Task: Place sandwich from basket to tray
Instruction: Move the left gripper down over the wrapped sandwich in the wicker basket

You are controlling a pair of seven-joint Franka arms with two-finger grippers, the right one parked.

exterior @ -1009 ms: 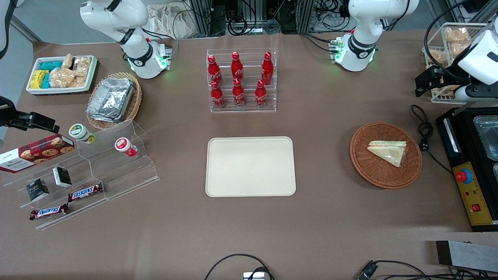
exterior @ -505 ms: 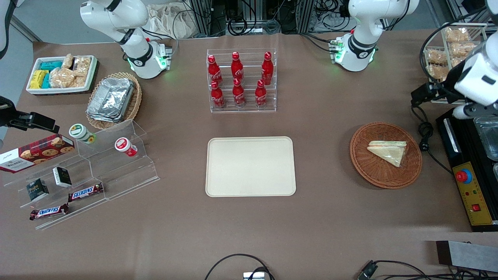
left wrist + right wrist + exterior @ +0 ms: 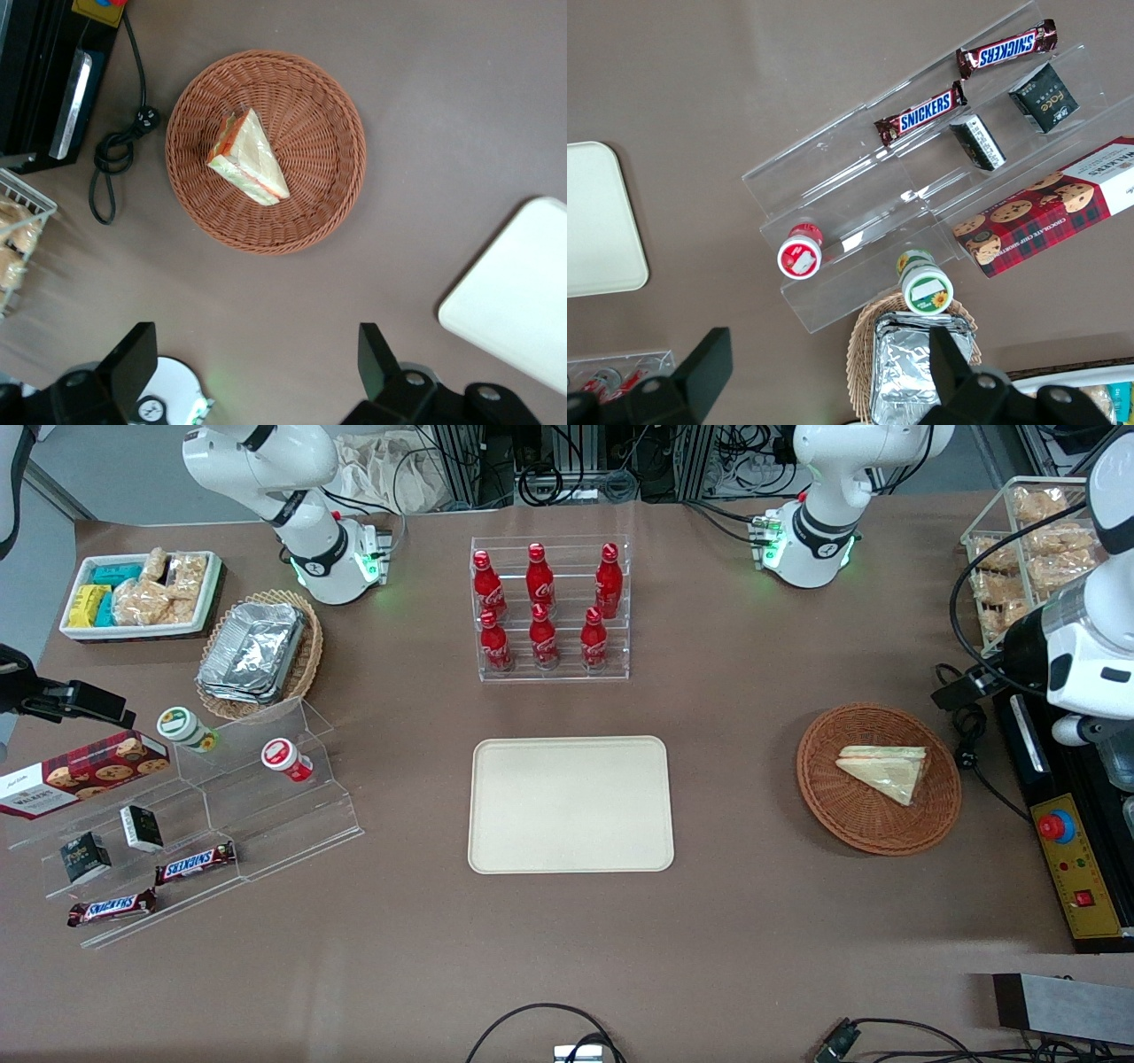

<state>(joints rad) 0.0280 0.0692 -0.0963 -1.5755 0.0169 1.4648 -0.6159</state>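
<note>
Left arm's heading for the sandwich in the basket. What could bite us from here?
1. The sandwich is a wrapped wedge lying flat in the basket; the open claw, now high above the table beside the basket, may slip on the film or squash the bread.
2. The shallow basket looks light, so a low or off-centre grasp could snag the weave and drag it.
3. The black cable lies coiled close to the basket, near the arm's path.

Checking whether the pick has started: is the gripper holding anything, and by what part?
Nothing held. The gripper is open, above the table beside the basket; the sandwich lies untouched inside.
</note>
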